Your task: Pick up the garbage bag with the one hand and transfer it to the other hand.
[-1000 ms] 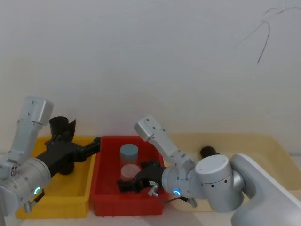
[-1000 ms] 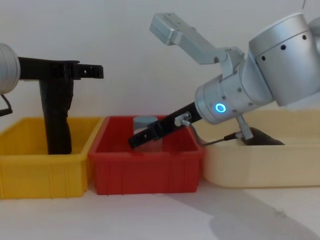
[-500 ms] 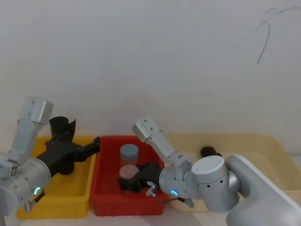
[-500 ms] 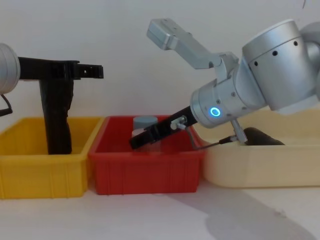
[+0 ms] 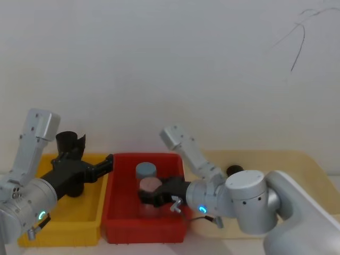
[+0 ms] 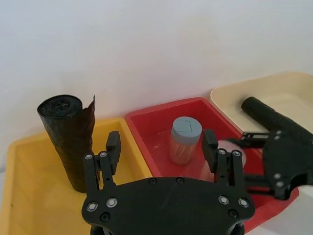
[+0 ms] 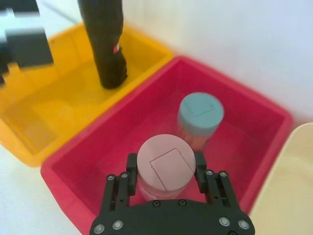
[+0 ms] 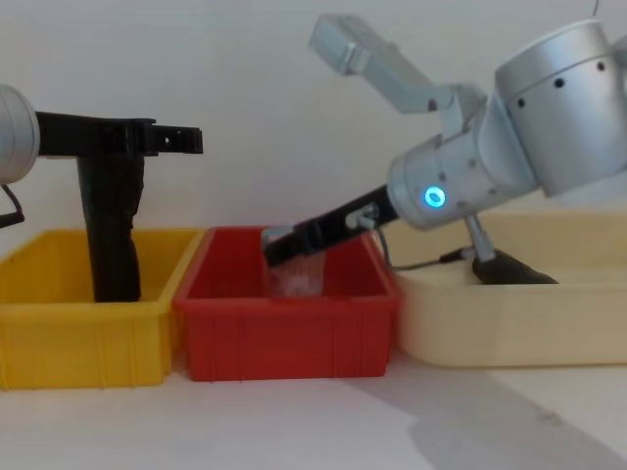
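Three plastic bins sit in a row on the counter: yellow [image 5: 85, 215], red [image 5: 119, 223], cream [image 5: 297, 164]. One tall black crinkled-plastic garbage bag roll [image 6: 68, 139] stands upright in the yellow bin; a second black roll [image 8: 509, 267] lies in the cream one. Two jars share the red bin, a blue-lidded one [image 7: 200, 117] and a pink-lidded one [image 7: 166, 166]. The green-ringed left end effector [image 6: 161, 147] hangs spread beside the upright roll, holding nothing. The blue-ringed right end effector [image 7: 166, 171] straddles the pink-lidded jar, fingers at either side.

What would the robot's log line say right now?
left gripper open beside upright black crinkled-plastic garbage bag | right gripper shut on pink-lidded jar in red bin
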